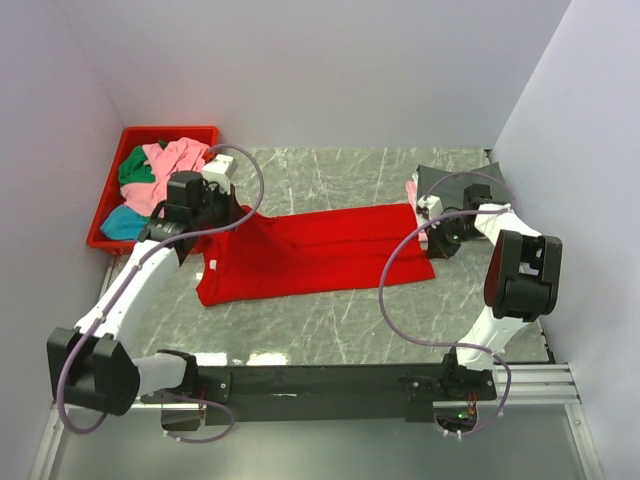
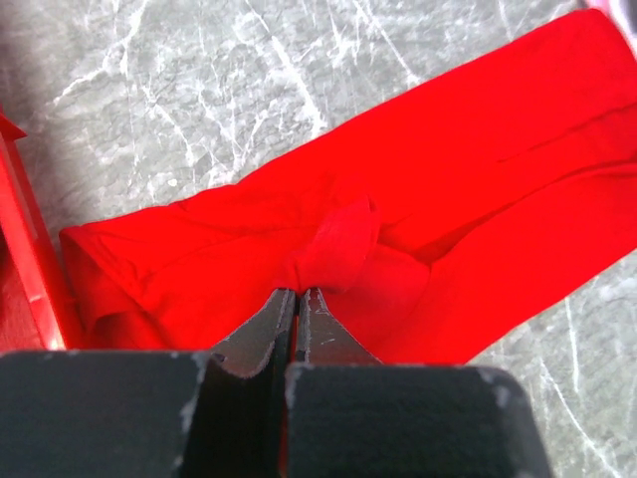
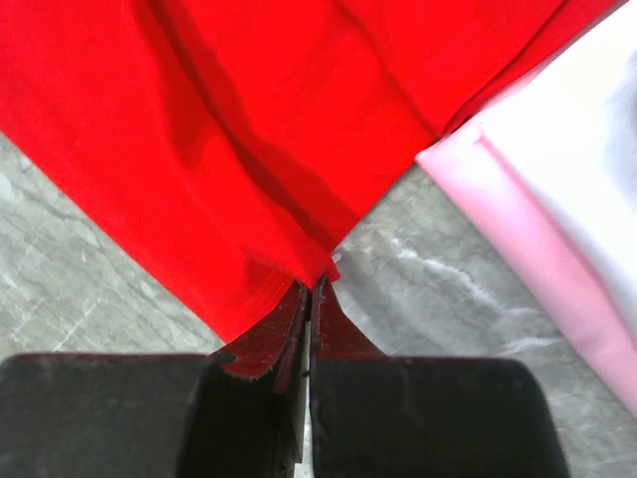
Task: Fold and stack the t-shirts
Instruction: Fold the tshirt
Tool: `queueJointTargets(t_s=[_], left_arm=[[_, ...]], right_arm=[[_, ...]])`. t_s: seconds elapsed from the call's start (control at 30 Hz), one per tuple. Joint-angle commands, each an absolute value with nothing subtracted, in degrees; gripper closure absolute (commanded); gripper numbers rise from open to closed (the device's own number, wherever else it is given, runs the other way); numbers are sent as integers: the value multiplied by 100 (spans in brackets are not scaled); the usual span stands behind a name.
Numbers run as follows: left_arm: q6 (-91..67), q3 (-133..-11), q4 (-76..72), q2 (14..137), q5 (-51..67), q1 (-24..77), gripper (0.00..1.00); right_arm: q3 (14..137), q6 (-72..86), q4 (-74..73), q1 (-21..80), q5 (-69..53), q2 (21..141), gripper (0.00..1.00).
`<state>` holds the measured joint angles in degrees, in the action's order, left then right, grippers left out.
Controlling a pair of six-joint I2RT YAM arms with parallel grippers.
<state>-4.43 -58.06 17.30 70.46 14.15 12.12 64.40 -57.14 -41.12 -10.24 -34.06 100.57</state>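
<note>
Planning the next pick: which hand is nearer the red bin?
Left. The left hand pinches the red t-shirt just beside the bin; the right hand holds its far end, across the table.

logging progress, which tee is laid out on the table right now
The red tee, stretched flat between the left pincer and right pincer, each shut on it. The rest are bunched in the bin or in the stack at the right.

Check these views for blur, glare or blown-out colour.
Top external: sharp, evenly lit, soft shadows, the red t-shirt reads clearly. Left wrist: the left gripper is blurred near the lens, and the saturated red mutes the folds. Right wrist: the right gripper is soft up close, and the white cloth beside the pink cloth is overexposed.
</note>
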Motion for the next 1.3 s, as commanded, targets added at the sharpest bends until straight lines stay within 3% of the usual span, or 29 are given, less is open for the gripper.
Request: queueJointTargets(t_s=[0.0,1.27], left_arm=[[-580,-5722,1635,6628,1512,1187,100],[-791,-5159,2127,5493,703,1160,100]], right_arm=[[6741,-5467,-3946,-932,-3463,10099,100],[6891,-4860,-3568,-677,-2918,10327,100]])
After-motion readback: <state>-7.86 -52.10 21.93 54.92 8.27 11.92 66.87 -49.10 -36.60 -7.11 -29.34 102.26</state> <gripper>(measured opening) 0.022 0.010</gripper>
